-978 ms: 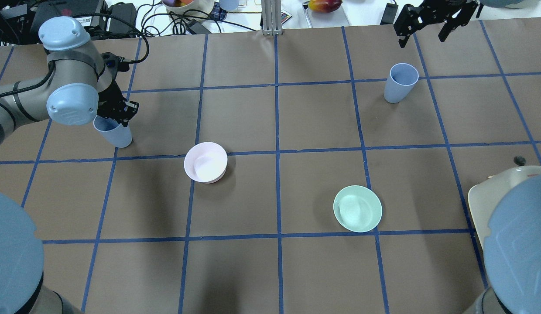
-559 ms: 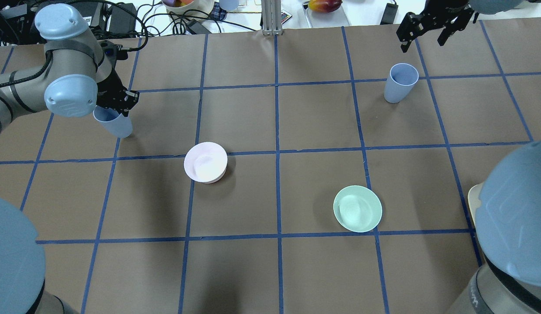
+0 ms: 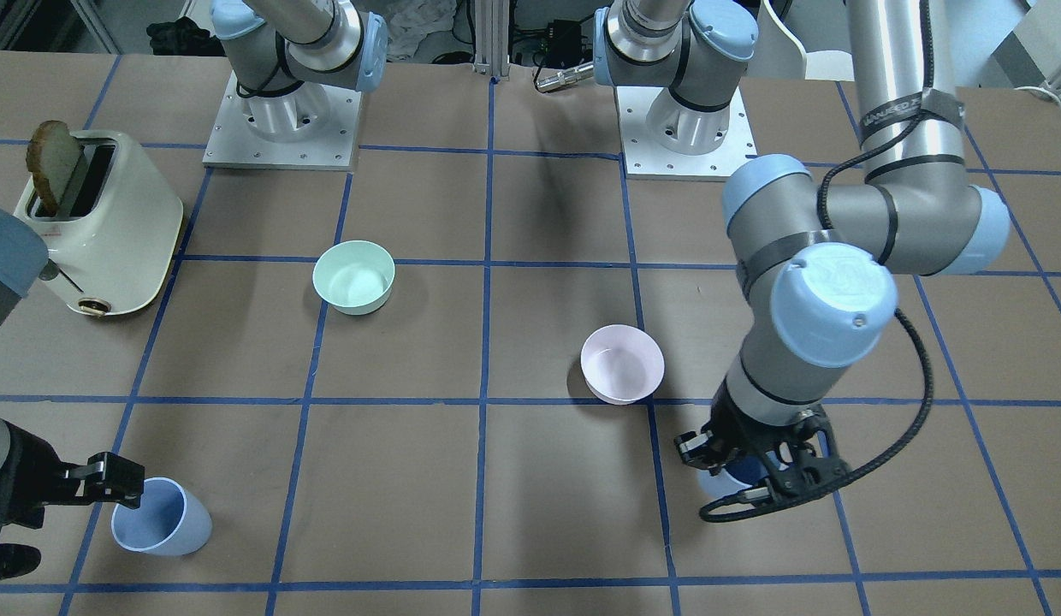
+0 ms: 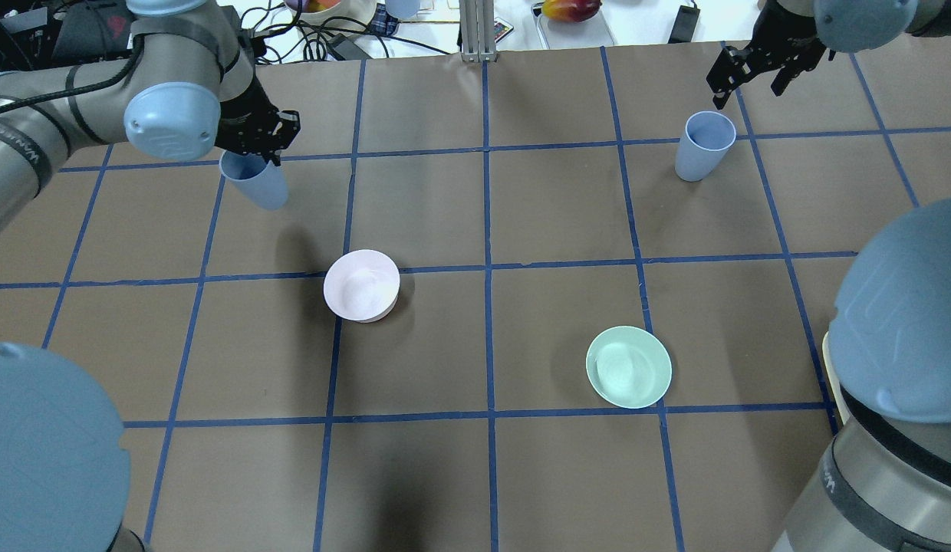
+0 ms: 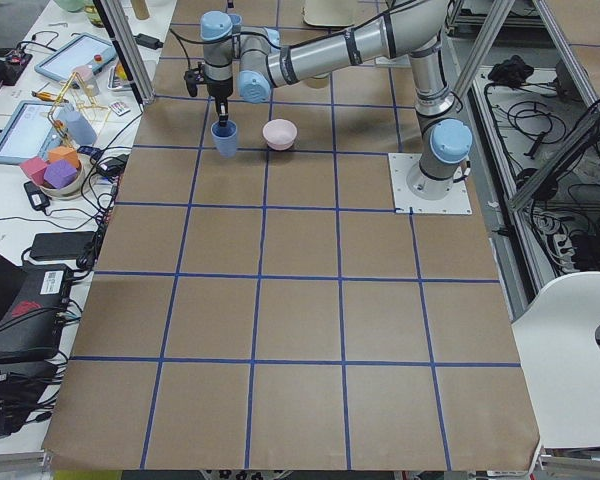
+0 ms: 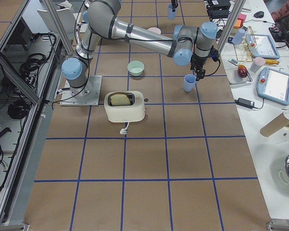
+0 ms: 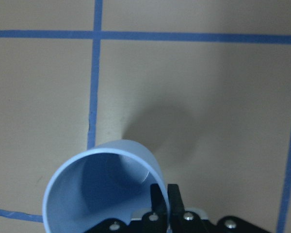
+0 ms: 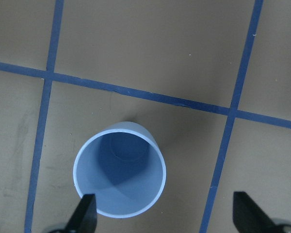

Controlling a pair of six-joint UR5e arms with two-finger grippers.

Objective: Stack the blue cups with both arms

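Transport step is judged in hand: one blue cup (image 4: pixel 255 184) is pinched by its wall in the L gripper (image 7: pixel 166 205), jaws clenched on it, and held clear of the table (image 4: pixel 560 207), far-left. The 2nd blue cup (image 4: pixel 703 147) is stood upright far-right; the R gripper (image 4: pixel 748 83) is spread wide just beside it, nothing held. Next, prob.: 2nd cup to be steadied, carried cup brought across & centred over its mouth.
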